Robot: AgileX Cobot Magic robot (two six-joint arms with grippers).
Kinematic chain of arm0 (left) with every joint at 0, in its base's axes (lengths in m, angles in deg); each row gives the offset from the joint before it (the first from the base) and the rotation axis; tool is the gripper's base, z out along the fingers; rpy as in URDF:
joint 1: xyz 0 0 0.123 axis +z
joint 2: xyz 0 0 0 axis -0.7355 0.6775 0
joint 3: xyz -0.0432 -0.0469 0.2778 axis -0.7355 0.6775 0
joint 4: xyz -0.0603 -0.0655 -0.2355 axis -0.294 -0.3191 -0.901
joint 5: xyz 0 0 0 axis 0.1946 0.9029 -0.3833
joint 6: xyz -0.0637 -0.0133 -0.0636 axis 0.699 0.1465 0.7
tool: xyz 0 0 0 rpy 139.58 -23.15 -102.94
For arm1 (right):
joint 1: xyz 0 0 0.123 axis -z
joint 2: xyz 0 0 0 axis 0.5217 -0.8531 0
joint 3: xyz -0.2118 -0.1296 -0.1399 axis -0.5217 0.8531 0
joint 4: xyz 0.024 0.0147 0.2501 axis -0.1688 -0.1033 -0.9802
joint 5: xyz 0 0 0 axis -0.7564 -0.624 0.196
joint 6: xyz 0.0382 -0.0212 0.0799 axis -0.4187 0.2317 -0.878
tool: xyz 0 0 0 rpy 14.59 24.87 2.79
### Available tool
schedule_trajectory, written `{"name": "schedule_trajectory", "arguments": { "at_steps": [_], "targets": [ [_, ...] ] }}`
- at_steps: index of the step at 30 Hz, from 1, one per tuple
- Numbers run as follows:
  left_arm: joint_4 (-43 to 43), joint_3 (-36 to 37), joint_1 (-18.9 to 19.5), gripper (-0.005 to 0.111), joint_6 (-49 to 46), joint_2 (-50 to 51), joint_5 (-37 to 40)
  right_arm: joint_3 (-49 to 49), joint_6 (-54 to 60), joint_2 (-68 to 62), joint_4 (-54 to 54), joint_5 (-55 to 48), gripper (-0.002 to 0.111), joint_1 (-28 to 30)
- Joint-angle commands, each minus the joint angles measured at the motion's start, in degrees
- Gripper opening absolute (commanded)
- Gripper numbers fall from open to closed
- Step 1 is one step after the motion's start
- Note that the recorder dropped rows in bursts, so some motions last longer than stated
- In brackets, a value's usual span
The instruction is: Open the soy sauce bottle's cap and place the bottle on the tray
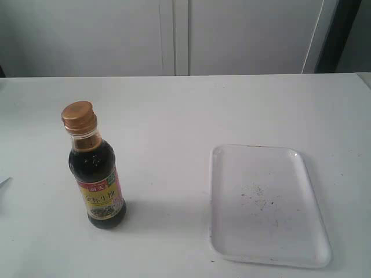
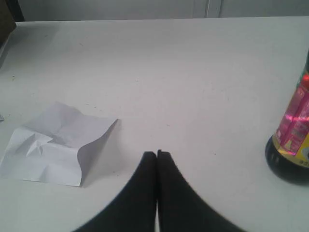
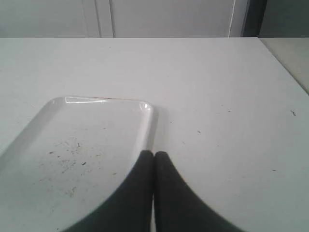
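Note:
The soy sauce bottle (image 1: 97,179) stands upright on the white table at the left, its copper-gold cap (image 1: 79,116) closed on the neck. The white tray (image 1: 313,202) lies flat to its right, bare but for dark specks. Neither gripper shows in the exterior view. My left gripper (image 2: 156,153) is shut with nothing in it, low over the table, with the bottle's base (image 2: 292,145) off to one side. My right gripper (image 3: 154,154) is shut and holds nothing, short of the tray.
A crumpled sheet of white paper (image 2: 53,142) lies on the table beside the left gripper, on the side away from the bottle. White cabinet doors (image 1: 174,35) stand behind the table. The table's right edge (image 3: 285,63) shows in the right wrist view.

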Motion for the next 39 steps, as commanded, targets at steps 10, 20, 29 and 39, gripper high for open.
{"name": "schedule_trajectory", "arguments": {
  "at_steps": [10,20,29,39],
  "targets": [
    [-5.2,0.2,-0.2,0.000,0.1,-0.3,-3.9,0.3,0.7,0.3,0.7,3.6,0.000,0.0],
    [-5.2,0.2,-0.2,0.000,0.7,-0.3,-13.5,0.3,0.6,0.3,0.8,12.4,0.000,0.0],
    [-4.3,-5.4,-0.2,0.000,0.7,-0.3,-14.0,0.3,0.1,0.3,0.8,17.1,0.000,0.0],
    [4.1,-15.6,-0.2,0.000,7.5,18.0,-24.0,0.3,-0.6,0.3,0.8,17.1,0.000,0.0]
  ]
}}
